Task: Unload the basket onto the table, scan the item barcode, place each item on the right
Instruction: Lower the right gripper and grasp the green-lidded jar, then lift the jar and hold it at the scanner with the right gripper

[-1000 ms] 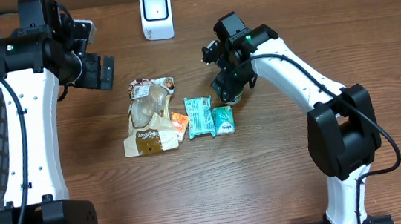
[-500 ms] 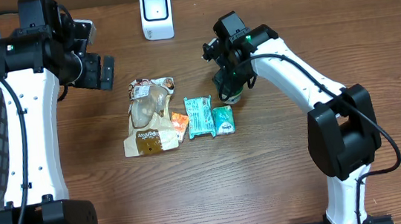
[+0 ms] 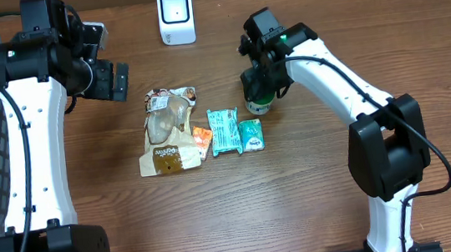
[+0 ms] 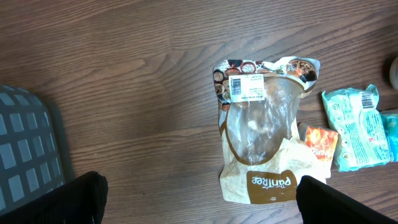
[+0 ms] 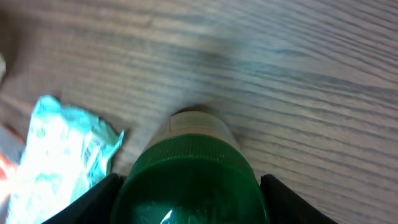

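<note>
One change: right gripper [image 3: 259, 87] is opening at the green-capped bottle [image 5: 188, 171]; left gripper [image 4: 202, 202] stays wide open.

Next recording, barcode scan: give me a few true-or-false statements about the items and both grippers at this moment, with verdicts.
1. The right gripper is closed on the green-capped bottle. False: it is partly open and still opening.
2. The left gripper holds the brown pouch. False: it is open and empty, and the pouch lies flat on the table.
3. The scanner stands apart from the items. True.
4. The orange packet lies in the basket. False: it is on the table between the pouch and the teal packet.
</note>
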Motion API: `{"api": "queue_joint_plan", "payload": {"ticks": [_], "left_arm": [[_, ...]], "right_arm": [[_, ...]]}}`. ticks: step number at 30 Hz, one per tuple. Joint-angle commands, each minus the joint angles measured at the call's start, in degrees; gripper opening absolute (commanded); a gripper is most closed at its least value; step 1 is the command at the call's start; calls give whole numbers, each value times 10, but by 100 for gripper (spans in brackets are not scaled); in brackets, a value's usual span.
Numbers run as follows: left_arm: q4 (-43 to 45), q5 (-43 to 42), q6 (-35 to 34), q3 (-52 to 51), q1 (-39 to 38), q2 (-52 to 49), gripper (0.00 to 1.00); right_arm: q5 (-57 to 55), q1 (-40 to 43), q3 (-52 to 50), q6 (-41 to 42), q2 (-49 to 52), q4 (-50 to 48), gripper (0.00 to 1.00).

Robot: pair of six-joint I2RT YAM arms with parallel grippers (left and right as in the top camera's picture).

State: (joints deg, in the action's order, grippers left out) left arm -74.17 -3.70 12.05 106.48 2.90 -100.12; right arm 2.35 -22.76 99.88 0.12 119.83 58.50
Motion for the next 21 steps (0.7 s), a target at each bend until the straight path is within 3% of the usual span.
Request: {"api": "queue_joint_plan", "payload": {"ticks": [1, 7, 21], "left_arm": [[-1, -8, 6, 5, 1, -3, 99], [-1, -8, 6, 5, 1, -3, 99], [-1, -8, 6, 5, 1, -3, 100]], "right_arm": [[3, 12, 23, 87, 0, -3, 61], [2, 11, 11, 66, 0, -3, 77], [1, 10, -52, -56, 0, -44, 74]]}}
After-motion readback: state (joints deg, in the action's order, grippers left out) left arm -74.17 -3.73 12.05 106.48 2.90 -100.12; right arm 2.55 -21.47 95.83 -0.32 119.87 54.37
